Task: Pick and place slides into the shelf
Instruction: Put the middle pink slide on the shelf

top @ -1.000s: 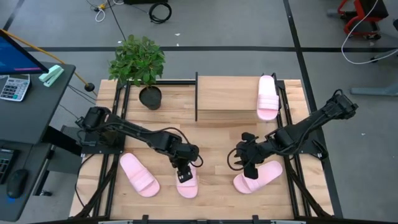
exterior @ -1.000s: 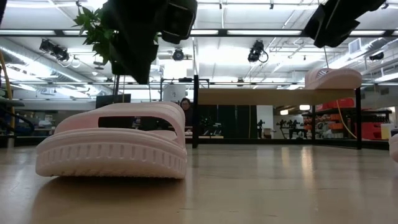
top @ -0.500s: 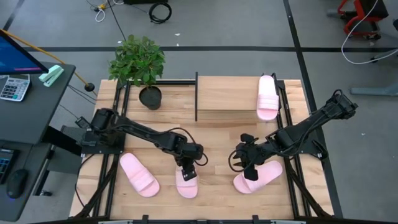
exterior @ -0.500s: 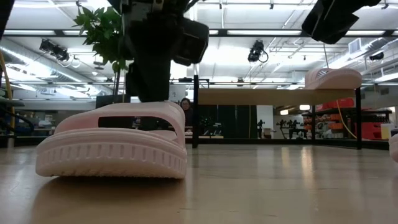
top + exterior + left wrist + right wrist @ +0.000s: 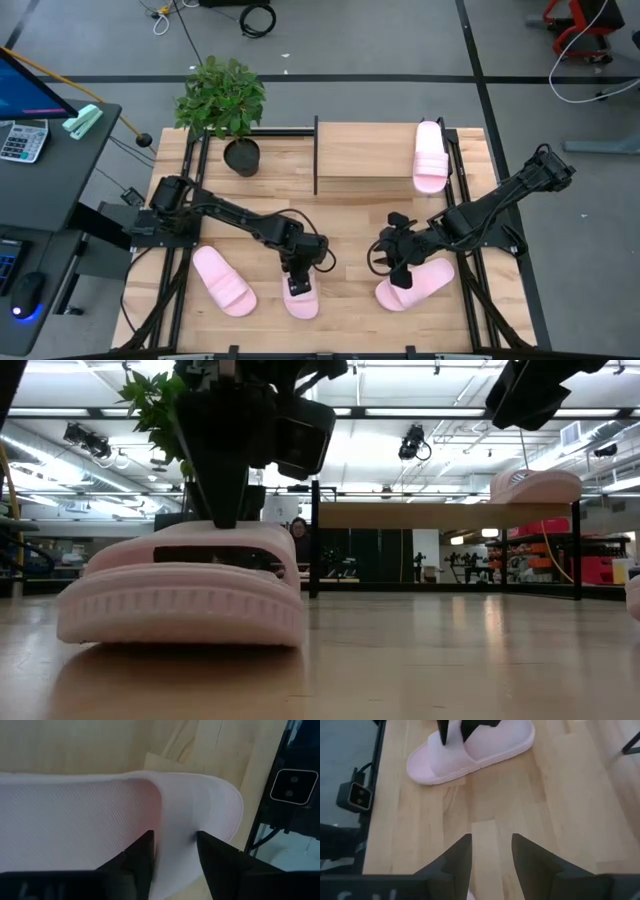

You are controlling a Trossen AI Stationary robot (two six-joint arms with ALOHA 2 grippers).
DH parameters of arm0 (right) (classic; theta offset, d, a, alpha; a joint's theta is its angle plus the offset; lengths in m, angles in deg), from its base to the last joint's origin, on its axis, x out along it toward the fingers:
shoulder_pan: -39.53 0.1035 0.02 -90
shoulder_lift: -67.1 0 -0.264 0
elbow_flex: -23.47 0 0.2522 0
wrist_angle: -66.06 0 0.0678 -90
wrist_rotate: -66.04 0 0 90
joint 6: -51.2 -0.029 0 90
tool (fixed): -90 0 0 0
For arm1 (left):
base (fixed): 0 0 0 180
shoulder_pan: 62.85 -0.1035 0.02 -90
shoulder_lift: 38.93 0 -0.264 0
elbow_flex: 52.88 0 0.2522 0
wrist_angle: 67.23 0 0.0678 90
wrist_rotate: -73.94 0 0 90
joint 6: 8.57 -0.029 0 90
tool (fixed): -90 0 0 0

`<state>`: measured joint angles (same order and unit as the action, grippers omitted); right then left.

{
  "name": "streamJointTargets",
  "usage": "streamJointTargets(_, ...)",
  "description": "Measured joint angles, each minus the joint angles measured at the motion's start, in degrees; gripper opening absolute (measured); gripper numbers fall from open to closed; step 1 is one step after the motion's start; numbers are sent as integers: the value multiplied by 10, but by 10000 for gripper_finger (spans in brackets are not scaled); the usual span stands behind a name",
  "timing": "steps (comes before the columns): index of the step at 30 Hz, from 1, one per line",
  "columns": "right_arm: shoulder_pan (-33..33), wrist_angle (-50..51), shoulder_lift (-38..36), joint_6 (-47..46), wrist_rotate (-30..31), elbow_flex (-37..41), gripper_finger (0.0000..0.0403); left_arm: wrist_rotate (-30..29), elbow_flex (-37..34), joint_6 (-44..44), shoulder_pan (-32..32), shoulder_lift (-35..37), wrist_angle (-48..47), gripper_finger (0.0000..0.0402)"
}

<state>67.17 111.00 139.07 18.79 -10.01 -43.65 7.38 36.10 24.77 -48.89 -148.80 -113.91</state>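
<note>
While left tool [image 5: 298, 277] straddles slide [image 5: 301, 293] strap, right tool [image 5: 399, 262] hovers.

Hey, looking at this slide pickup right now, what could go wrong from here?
1. The left pincer straddles the strap of the middle pale pink foam slide sandal and presses it down; in the low view the foam looks squashed, so the grip may slip.
2. The right pincer hangs open over the wooden tabletop near that sandal, so the arms might collide.
3. The low wood-topped shelf already carries one sandal.
</note>
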Motion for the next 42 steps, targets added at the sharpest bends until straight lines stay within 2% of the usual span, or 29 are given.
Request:
streamJointTargets(4, 0, 0, 0, 4, 21, 0, 145, 1, 0, 0, 0, 0, 12, 109)
streamJointTargets(11, 0, 0, 0, 6, 49, 0, 145, 4, 0, -2, 0, 0, 16, 15)
streamJointTargets(20, -1, 8, 0, 7, 54, 0, 144, 29, 0, -16, 0, 0, 30, 12)
streamJointTargets(28, 6, 75, -38, -21, -34, -1, 132, 65, 39, -10, 5, 0, 30, 12)
streamJointTargets(36, 48, 81, -142, -21, -40, -1, 116, 68, 167, -80, -11, 0, -59, 12)
streamJointTargets(42, 76, 82, -208, -30, -39, -1, 111, 5, 290, -147, -46, 0, -128, 12)
